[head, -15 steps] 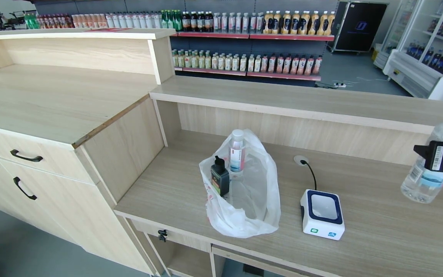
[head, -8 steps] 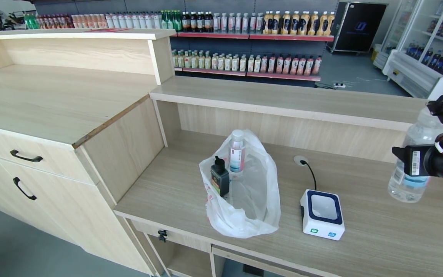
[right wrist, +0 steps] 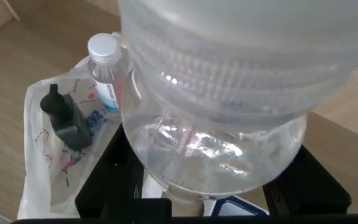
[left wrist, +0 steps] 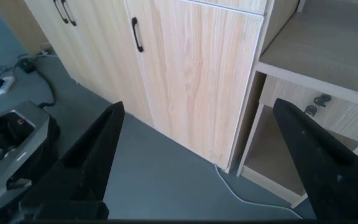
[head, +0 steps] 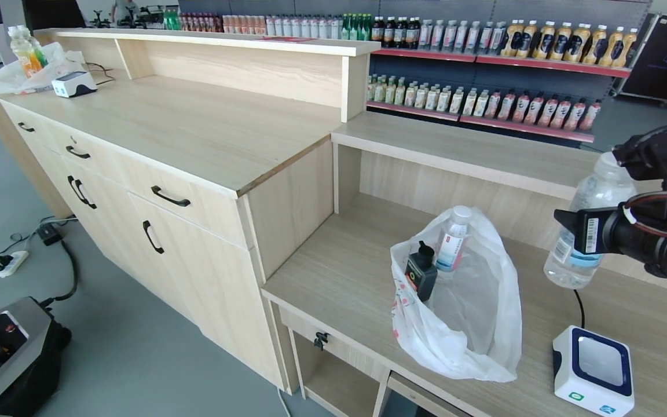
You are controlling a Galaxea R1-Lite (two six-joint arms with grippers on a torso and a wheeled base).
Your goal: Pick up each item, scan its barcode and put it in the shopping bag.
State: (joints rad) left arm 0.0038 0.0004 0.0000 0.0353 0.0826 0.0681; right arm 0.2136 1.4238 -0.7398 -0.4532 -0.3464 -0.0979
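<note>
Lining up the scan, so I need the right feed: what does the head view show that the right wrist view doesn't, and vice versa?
Head view alone: the scanner's whole window, on the counter apart from the shopping bag, plus cabinet drawers and drink shelves. Right wrist view alone: a look down past the water bottle's clear body into the bag's mouth. Both: the right gripper shut on the water bottle, and the bag holding a black bottle and a white-capped bottle.
</note>
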